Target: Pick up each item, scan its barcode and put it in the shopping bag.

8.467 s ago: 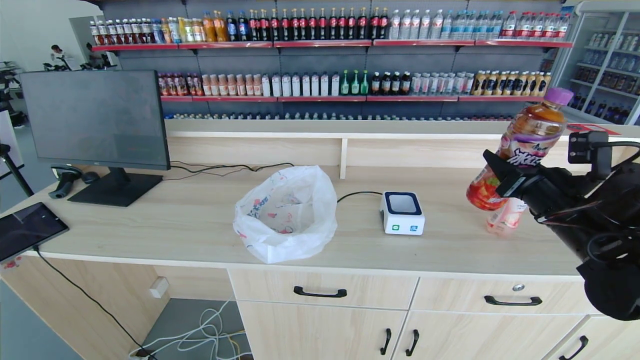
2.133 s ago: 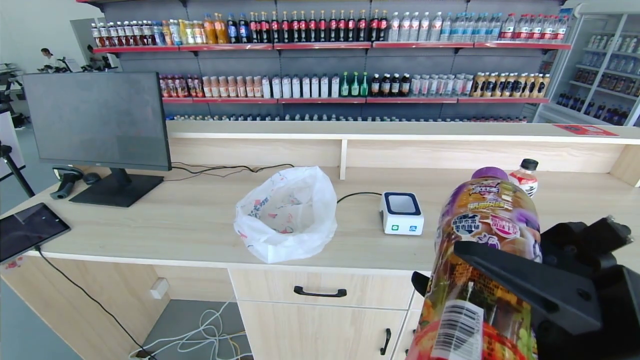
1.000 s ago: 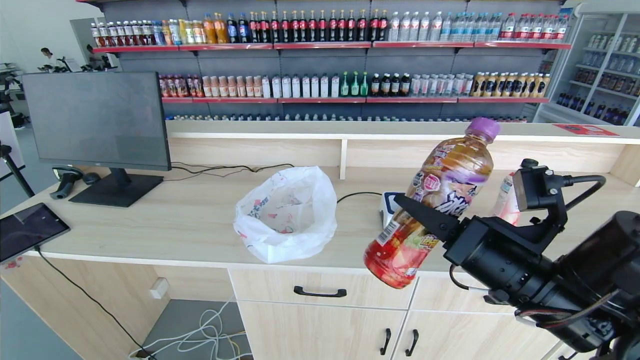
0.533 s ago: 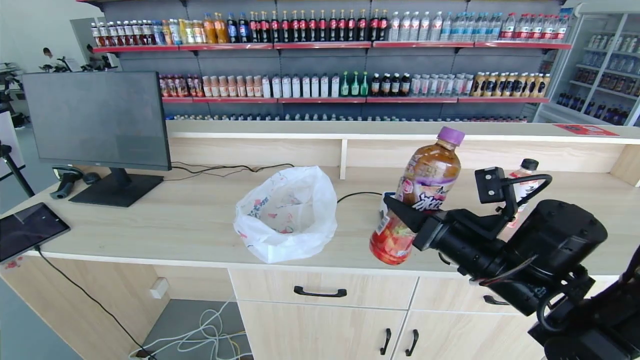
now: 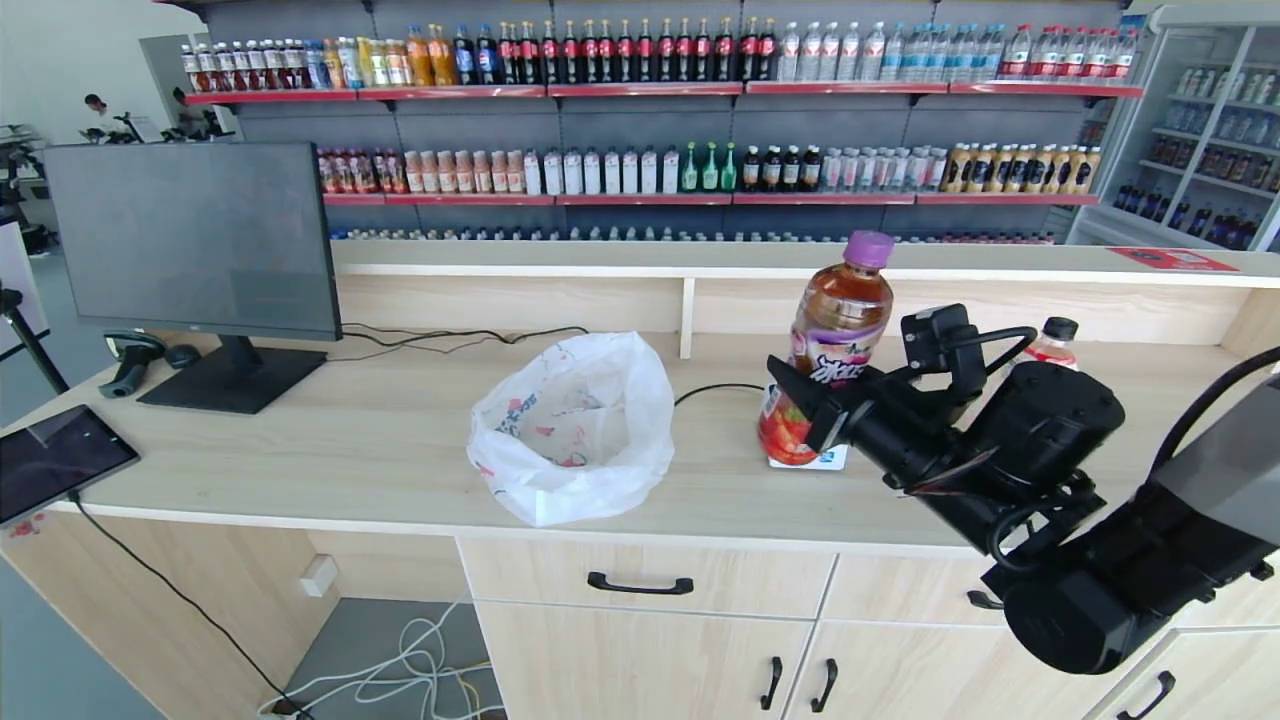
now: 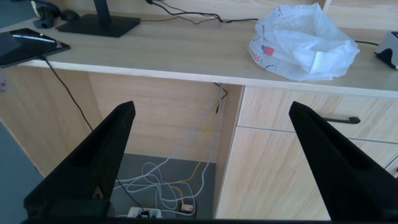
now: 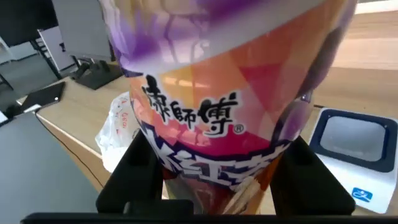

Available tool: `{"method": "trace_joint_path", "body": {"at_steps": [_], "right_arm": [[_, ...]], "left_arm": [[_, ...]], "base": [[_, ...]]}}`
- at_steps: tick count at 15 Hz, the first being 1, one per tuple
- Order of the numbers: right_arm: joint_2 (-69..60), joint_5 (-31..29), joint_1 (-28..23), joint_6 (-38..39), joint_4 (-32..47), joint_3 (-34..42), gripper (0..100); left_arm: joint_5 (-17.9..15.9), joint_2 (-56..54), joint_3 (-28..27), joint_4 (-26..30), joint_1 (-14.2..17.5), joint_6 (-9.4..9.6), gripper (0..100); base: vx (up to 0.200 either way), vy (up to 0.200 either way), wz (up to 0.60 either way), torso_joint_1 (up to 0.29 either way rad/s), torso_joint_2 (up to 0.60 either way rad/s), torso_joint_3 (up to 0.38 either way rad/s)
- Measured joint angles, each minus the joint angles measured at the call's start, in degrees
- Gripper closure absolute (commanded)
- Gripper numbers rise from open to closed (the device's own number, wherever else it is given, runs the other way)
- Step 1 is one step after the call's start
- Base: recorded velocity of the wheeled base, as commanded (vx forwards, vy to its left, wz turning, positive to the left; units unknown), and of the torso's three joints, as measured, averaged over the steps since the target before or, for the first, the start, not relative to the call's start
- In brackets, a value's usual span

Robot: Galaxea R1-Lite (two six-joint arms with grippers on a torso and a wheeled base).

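My right gripper [image 5: 815,388] is shut on a tea bottle [image 5: 836,340] with a purple cap and an orange, purple and red label. It holds the bottle upright just over the white barcode scanner [image 5: 810,459], hiding most of it. In the right wrist view the bottle [image 7: 230,93] stands between the fingers [image 7: 134,168], with the scanner [image 7: 351,140] beyond it. The white shopping bag [image 5: 570,430] sits open on the counter, left of the scanner. A second bottle [image 5: 1055,340] with a black cap stands behind my right arm. My left gripper [image 6: 211,162] is open, low in front of the counter.
A monitor [image 5: 195,240] stands at the counter's back left, with a handheld scanner [image 5: 130,362] beside it and a tablet [image 5: 55,460] at the left edge. The scanner's cable [image 5: 715,390] runs behind the bag. Drawers and cabinet doors [image 6: 298,155] face my left gripper.
My right arm has carried the bottle left from over the right side of the counter, and turned it upright over the scanner. The bag and the second bottle have not moved.
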Motion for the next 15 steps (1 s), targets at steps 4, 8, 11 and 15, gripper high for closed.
{"method": "trace_joint_path", "body": {"at_steps": [4,8,11,15], "right_arm": [[2.8,0.5,-0.2,-8.5,0.0,-4.5,100],[5.9,2.9,-0.3,-19.8,0.0,-11.0,100],[7.1,7.8,-0.8,-27.4,1.0,-12.6,100],[7.3,7.8,-3.3,-32.9,2.5,-13.4,100]], "left_arm": [[0.0,0.0,0.0,0.0,0.0,0.0,0],[0.0,0.0,0.0,0.0,0.0,0.02,0],[0.0,0.0,0.0,0.0,0.0,0.02,0],[0.0,0.0,0.0,0.0,0.0,0.0,0]], "base": [[0.0,0.0,0.0,0.0,0.0,0.0],[0.0,0.0,0.0,0.0,0.0,0.0],[0.0,0.0,0.0,0.0,0.0,0.0],[0.0,0.0,0.0,0.0,0.0,0.0]]}}
